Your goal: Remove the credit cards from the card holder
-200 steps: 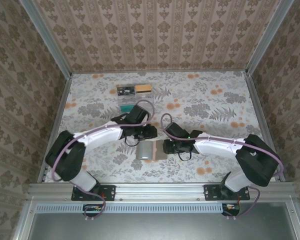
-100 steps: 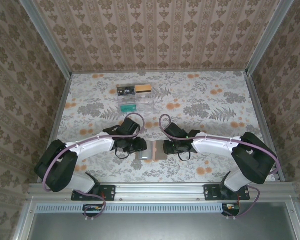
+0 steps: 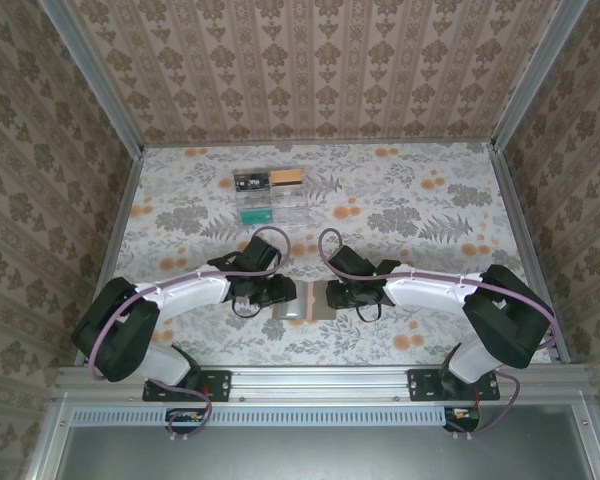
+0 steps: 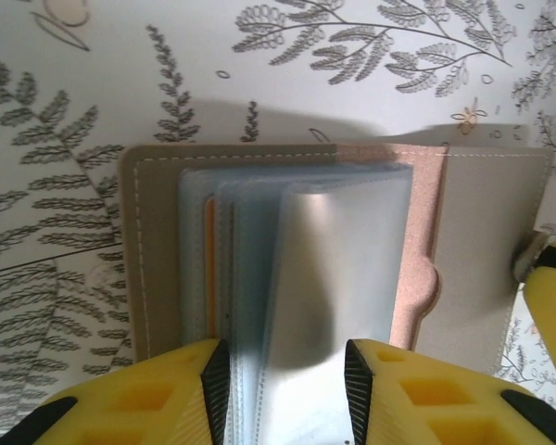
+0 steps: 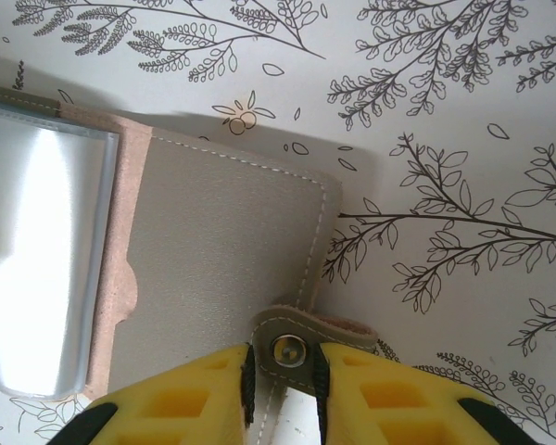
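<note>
Robot lab cell, aluminium frame (image 3: 320,380), wallpaper-lined walls (image 3: 320,70), floral printed tabletop (image 3: 430,200)

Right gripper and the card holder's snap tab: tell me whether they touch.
Touching. In the right wrist view the right gripper pinches the snap tab of the card holder from both sides.

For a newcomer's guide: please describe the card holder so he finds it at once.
On the flowered table, look near the front edge, between the left gripper and right gripper. The card holder lies open: grey-brown, with clear sleeves, unlike the clear tray behind.
</note>
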Robot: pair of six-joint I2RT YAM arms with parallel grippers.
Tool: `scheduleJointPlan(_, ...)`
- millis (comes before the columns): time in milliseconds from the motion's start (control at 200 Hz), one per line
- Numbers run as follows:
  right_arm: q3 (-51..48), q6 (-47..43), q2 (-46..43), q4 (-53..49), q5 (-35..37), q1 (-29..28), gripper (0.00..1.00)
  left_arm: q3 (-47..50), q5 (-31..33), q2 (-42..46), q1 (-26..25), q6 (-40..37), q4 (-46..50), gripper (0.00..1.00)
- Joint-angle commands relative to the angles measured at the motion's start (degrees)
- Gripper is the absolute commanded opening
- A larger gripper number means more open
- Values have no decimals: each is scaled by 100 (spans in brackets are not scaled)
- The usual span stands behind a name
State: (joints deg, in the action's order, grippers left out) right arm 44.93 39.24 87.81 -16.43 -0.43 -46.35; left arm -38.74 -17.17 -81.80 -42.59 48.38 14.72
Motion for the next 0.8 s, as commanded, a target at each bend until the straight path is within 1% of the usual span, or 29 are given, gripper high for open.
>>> scheduleJointPlan(0, -10, 65, 43, -63, 130, 28, 28, 44, -314, -133, 29, -46, -306, 41)
scheduleJointPlan(215, -31, 75, 34, -59, 126, 23, 29, -92, -567, -167, -91, -195, -593, 44)
scheduleJointPlan(365, -53, 75, 4, -61, 139, 21, 30, -283, -798, -408, -158, -246, -731, 47)
scheduleJointPlan(475, -72, 83, -94, -72, 181, 21, 31, -558, -927, -564, -270, -362, -701, 47)
scheduleJointPlan(770, -240, 177, -774, -308, 611, 92, 41, -1064, -1191, -896, -406, -522, -751, 46)
scheduleJointPlan(795, -274, 193, -996, -331, 659, 111, 42, -1109, -1219, -958, -410, -532, -749, 46)
